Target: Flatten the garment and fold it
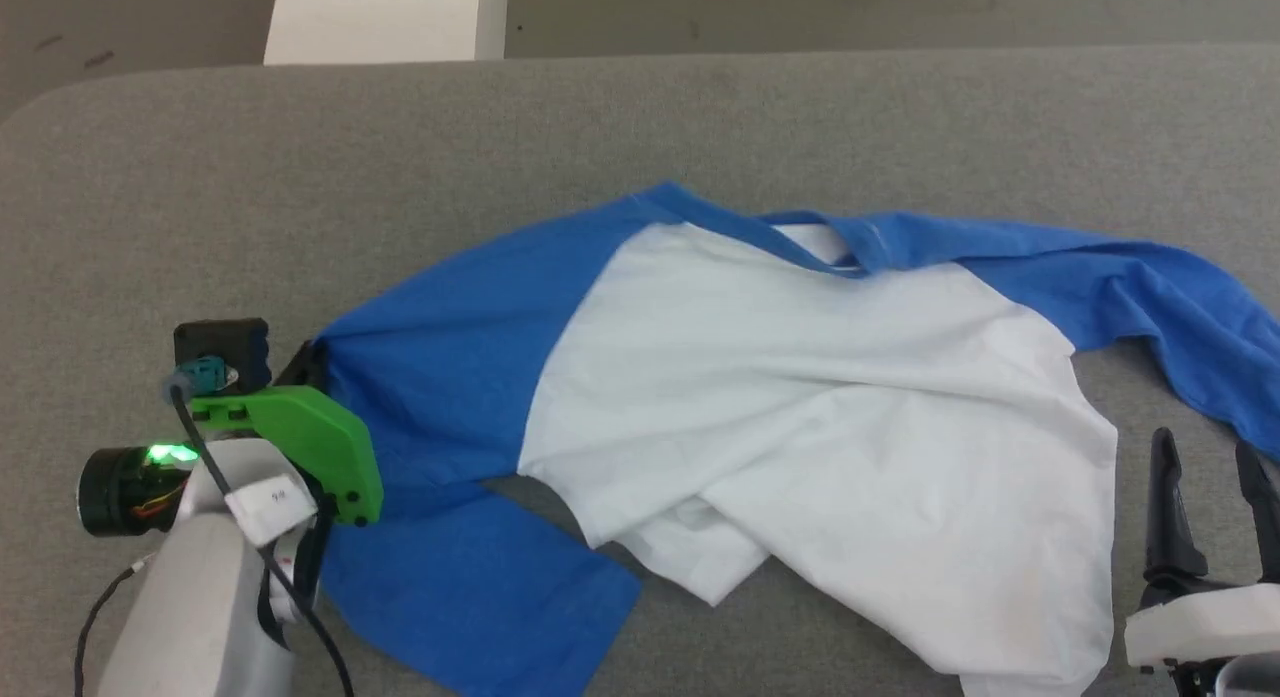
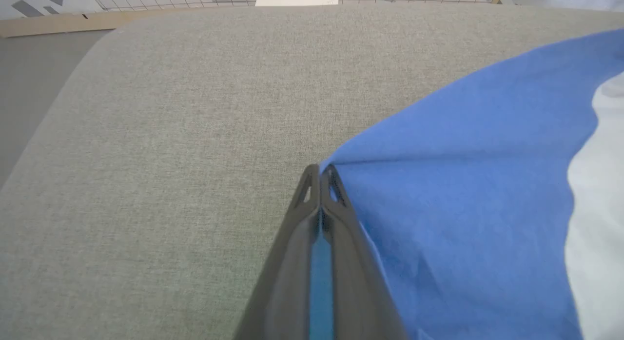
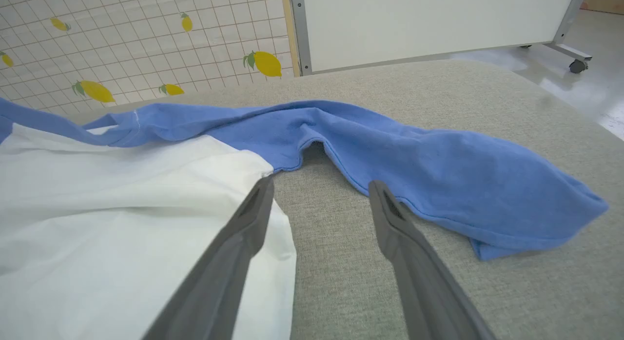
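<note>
Label (image 1: 268, 499), illegible, behind left pincer (image 2: 319, 170)

No legible text or markings.

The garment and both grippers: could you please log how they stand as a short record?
surface: grey table
garment: unfolded, white body rumpled, blue sleeves out to either side
left gripper: shut on the garment's blue sleeve edge
right gripper: open, holding nothing, by the other sleeve
folding: not yet begun
</note>
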You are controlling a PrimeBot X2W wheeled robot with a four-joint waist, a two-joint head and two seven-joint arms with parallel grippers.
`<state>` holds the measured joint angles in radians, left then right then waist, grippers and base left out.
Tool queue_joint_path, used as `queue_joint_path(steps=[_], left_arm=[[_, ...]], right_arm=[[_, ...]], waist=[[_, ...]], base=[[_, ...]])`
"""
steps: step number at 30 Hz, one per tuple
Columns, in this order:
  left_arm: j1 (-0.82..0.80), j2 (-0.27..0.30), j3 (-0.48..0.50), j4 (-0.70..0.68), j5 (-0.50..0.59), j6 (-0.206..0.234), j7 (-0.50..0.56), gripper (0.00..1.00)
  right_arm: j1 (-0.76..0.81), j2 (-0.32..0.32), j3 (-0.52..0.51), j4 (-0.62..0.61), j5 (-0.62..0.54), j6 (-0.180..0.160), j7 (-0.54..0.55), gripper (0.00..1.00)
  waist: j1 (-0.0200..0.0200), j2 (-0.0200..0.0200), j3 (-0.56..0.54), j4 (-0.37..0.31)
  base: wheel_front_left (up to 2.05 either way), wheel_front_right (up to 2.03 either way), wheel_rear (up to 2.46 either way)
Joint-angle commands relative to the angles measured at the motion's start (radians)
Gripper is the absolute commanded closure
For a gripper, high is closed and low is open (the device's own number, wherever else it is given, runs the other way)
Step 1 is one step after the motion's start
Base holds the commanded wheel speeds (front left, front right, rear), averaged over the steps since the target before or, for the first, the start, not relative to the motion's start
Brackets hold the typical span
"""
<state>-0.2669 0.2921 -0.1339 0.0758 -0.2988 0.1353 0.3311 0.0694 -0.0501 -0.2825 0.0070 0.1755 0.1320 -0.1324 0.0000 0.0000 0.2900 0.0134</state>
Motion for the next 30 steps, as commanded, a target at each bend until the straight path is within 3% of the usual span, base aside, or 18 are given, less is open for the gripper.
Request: queue_joint_path(steps=[1,3,4,5,6,12,18,25,30], left_arm=[[-0.027,0.007,0.004,0.044,0.006,0.010,-0.005,1.00],[-0.050,-0.002,0.016,0.110,0.002,0.028,-0.013,1.00],[-0.058,0.000,0.015,0.145,0.010,0.037,-0.015,0.94],[-0.065,0.000,0.013,0.168,0.016,0.042,-0.022,0.55],[-0.073,-0.007,0.021,0.187,0.015,0.052,-0.045,0.00],[-0.070,-0.062,0.046,0.172,-0.038,0.033,-0.198,0.00],[0.055,-0.117,0.072,-0.031,-0.061,0.049,-0.363,0.00],[0.271,-0.172,0.071,-0.158,-0.050,0.081,-0.528,0.00],[0.376,-0.204,0.060,-0.135,-0.069,0.096,-0.563,0.00]], right_arm=[[-0.022,0.000,0.003,-0.005,-0.004,-0.001,-0.004,0.00],[-0.029,0.000,0.002,-0.004,-0.005,-0.001,-0.004,0.00],[-0.033,0.000,0.002,-0.002,-0.006,-0.001,-0.006,0.00],[-0.036,0.000,0.002,0.000,-0.006,-0.001,-0.006,0.00],[-0.039,0.000,0.004,0.002,-0.006,-0.001,-0.007,0.00],[-0.037,0.000,0.004,0.013,-0.008,-0.001,-0.012,0.00],[-0.024,0.000,0.059,-0.037,-0.007,-0.001,0.030,0.00],[0.015,-0.001,0.250,-0.180,-0.021,-0.001,0.255,0.00],[0.024,-0.073,0.395,-0.249,0.004,-0.001,0.454,0.00]], waist=[[0.0000,0.0000,0.029,-0.010],[0.0000,0.0000,0.045,-0.017],[0.0000,0.0000,0.053,-0.021],[0.0000,0.0000,0.057,-0.023],[0.0000,0.0000,0.062,-0.027],[0.0000,0.0000,0.044,-0.026],[0.0000,0.0000,-0.024,-0.004],[0.0000,0.0000,-0.086,0.020],[0.0000,0.0000,-0.100,0.033]], base=[[0.00,0.00,0.00],[0.00,0.00,0.00],[0.00,0.00,0.00],[0.00,0.00,0.00],[0.00,0.00,0.00],[0.00,0.00,0.00],[0.00,0.00,0.00],[0.00,0.00,0.00],[0.00,0.00,0.00]])
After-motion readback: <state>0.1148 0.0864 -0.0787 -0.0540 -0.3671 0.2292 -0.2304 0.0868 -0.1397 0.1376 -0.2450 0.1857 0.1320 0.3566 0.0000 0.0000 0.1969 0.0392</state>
